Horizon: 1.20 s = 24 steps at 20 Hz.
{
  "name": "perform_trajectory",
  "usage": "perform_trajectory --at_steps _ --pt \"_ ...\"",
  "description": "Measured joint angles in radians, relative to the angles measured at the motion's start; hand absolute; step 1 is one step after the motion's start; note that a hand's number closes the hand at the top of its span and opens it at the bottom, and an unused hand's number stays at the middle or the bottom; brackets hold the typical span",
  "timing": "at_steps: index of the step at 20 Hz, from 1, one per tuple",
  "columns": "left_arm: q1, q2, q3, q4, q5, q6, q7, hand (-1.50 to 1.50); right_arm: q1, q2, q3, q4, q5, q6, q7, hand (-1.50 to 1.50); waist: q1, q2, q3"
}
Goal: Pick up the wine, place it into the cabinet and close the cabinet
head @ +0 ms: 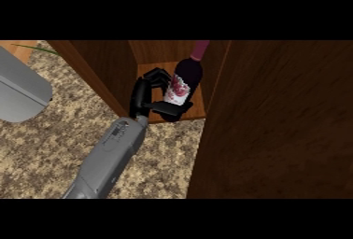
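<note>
The wine bottle is dark, with a purple neck and a white and red label. It stands inside the open wooden cabinet, over its orange-brown shelf, with the neck pointing to the view's top. My left hand reaches into the cabinet from the lower left. Its fingers curl round the bottle's left side and its thumb crosses under the label. The bottle's base shows just below the thumb. My right hand does not show.
The open cabinet door is a broad dark wooden panel filling the right side. The cabinet's left wall stands close to my wrist. A grey rounded shape sits at the left edge over the speckled counter.
</note>
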Motion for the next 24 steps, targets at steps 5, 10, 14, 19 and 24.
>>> perform_trajectory --at_steps 5,10,14,19,24 --pt "-0.137 -0.007 0.068 0.185 0.047 -0.035 -0.023 1.5 0.026 -0.004 0.002 0.0 -0.006 0.007 -0.03 -1.5 -0.005 0.009 -0.002" --pt "-0.233 -0.003 0.122 0.335 0.059 -0.055 -0.074 1.5 0.053 -0.012 0.005 0.002 -0.012 0.018 -0.06 -1.5 -0.01 0.015 -0.003" --pt "-0.287 0.006 0.153 0.422 0.056 -0.045 -0.122 1.5 0.061 -0.015 0.008 0.001 -0.015 0.026 -0.081 -1.5 -0.015 0.019 -0.003" --pt "-0.341 0.022 0.166 0.507 0.034 -0.016 -0.17 -1.5 0.071 -0.019 0.013 0.002 -0.02 0.037 -0.105 -1.5 -0.025 0.024 -0.003" --pt "-0.382 0.043 0.171 0.574 0.011 0.021 -0.203 -1.5 0.078 -0.026 0.012 0.002 -0.024 0.047 -0.119 -1.5 -0.031 0.027 -0.003"
